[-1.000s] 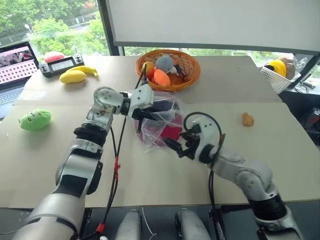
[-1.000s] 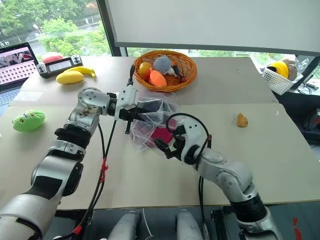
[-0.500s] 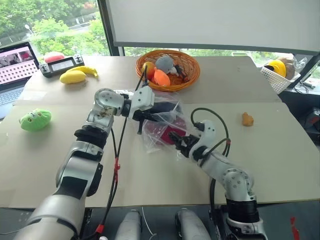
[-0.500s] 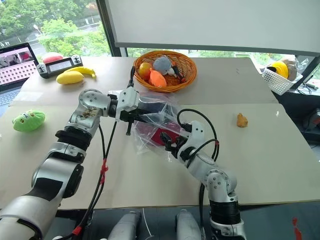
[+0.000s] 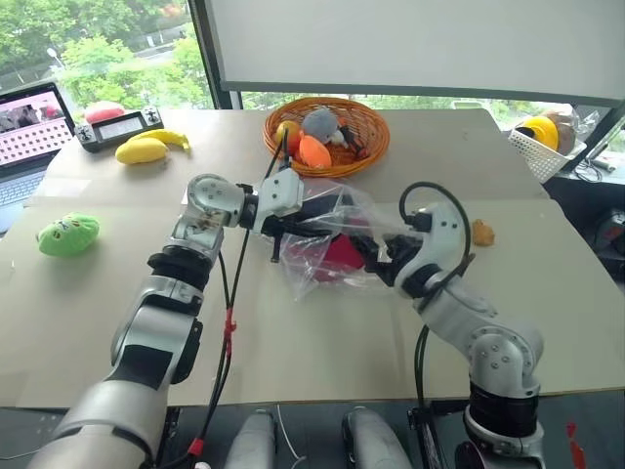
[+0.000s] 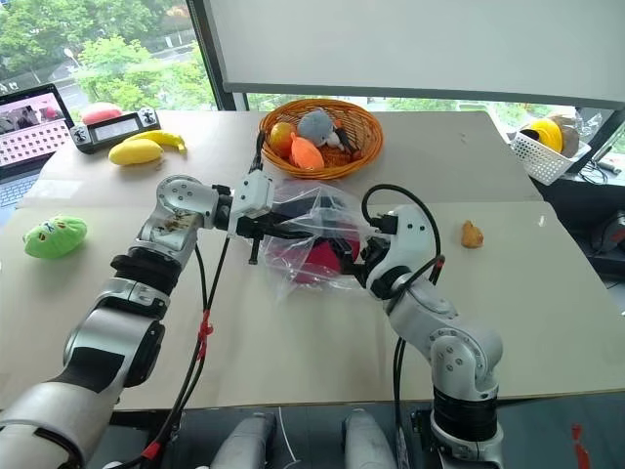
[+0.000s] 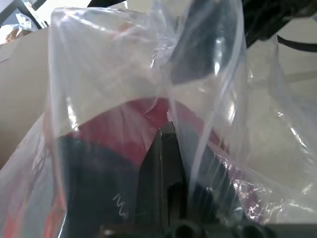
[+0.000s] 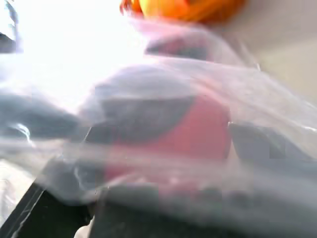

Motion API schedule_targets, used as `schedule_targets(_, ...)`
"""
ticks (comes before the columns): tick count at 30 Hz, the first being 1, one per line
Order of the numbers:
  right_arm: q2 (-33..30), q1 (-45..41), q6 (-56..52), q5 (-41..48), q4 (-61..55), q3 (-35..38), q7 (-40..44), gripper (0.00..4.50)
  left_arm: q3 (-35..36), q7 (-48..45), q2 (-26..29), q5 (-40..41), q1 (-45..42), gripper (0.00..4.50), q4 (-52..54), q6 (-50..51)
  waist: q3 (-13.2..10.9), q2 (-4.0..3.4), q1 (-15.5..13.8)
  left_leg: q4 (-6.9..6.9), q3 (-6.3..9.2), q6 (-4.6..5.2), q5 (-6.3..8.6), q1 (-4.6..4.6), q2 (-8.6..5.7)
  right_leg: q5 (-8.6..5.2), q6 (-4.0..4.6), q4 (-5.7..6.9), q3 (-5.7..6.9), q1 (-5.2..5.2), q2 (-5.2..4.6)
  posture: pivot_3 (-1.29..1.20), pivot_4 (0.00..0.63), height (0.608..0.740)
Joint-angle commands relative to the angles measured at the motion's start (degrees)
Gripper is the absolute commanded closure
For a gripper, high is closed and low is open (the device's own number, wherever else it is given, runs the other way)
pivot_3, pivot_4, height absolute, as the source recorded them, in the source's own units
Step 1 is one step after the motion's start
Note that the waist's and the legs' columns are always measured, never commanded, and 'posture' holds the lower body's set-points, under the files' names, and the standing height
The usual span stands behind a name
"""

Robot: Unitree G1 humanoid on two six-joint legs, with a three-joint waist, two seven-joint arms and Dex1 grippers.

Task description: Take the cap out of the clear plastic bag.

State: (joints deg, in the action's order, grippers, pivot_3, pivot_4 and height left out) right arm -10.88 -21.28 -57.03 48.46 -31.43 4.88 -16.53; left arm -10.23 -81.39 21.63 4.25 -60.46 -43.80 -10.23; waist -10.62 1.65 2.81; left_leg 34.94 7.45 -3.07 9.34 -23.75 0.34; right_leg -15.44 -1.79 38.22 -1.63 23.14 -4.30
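Note:
My left gripper point(image 5: 281, 223) is shut on the upper edge of the clear plastic bag point(image 5: 337, 220) and holds it up over the tan table; the left wrist view has its fingers point(image 7: 166, 148) pressed together on the film. The cap point(image 5: 332, 252), dark red with black trim, lies inside the bag and shows through the plastic point(image 7: 119, 124). My right gripper point(image 5: 376, 256) stands open at the bag's right side, pointing level at the cap, with crinkled film over its fingertips. In the right wrist view the cap point(image 8: 193, 134) sits close ahead behind the plastic.
Behind the bag stands a wicker basket point(image 5: 376, 147) of fruit and plush toys. A lime-green plush toy point(image 5: 68, 234), yellow fruit point(image 5: 146, 147), a controller point(image 5: 117, 125) and a laptop point(image 5: 29, 127) are at the left. A small orange object point(image 5: 482, 233) and a white basket point(image 5: 542, 147) are at the right.
My right arm swung up and to the right, bringing its open gripper from below the bag's front to the bag's right side. The left gripper kept still, holding the bag.

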Motion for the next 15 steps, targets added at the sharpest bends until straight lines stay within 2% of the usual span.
schedule_targets(1, -0.8, 1.04, -0.9, -4.25, 0.44, -2.27, -0.2, 0.0, 0.17, 0.49, 0.13, -0.15, -1.54, 4.49, -0.07, -1.38, 0.0, 0.0, -0.03, 0.0, -0.01, 0.0, 0.0, 0.0, 0.0, 0.0, 0.0, -0.01, -0.01, 0.0, -0.01, 0.0, 0.15, 0.733)
schedule_targets(5, 0.01, 3.14, 0.91, -9.99, 4.33, -5.98, 0.98, 0.0, 0.2, 0.54, 0.16, -0.26, -1.76, 4.49, -0.22, -1.6, 0.0, 0.0, -0.02, 0.01, -0.03, 0.0, 0.0, -0.02, -0.01, 0.0, 0.01, -0.01, -0.02, 0.01, -0.01, 0.0, 0.15, 0.733)
schedule_targets(10, 2.5, 4.3, 2.85, -13.96, 7.82, -6.01, 2.35, 0.0, 0.21, 0.59, 0.27, -0.23, -1.62, 4.49, 0.05, -1.6, 0.0, 0.0, -0.02, 0.02, -0.04, 0.0, 0.0, -0.01, -0.01, 0.0, 0.0, 0.0, -0.03, 0.01, -0.01, 0.0, 0.15, 0.733)
schedule_targets(12, 5.94, 4.12, 4.46, -13.1, 9.81, -4.08, 2.88, 0.0, 0.17, 0.73, 0.29, -0.37, -1.64, 4.49, -0.04, -1.71, 0.0, 0.0, -0.01, 0.01, -0.03, 0.0, 0.0, 0.0, -0.01, -0.01, -0.01, 0.0, -0.03, 0.01, 0.0, 0.0, 0.15, 0.733)
schedule_targets(15, 15.03, 1.21, 9.71, -8.68, 15.26, 1.36, 3.82, 0.0, 0.02, 1.18, 0.23, -0.69, -1.55, 4.49, -0.06, -1.96, 0.0, 0.0, 0.31, 0.0, -0.03, 0.0, 0.0, 0.02, 0.01, 0.0, 0.01, 0.01, -0.04, 0.0, 0.02, 0.0, 0.15, 0.733)
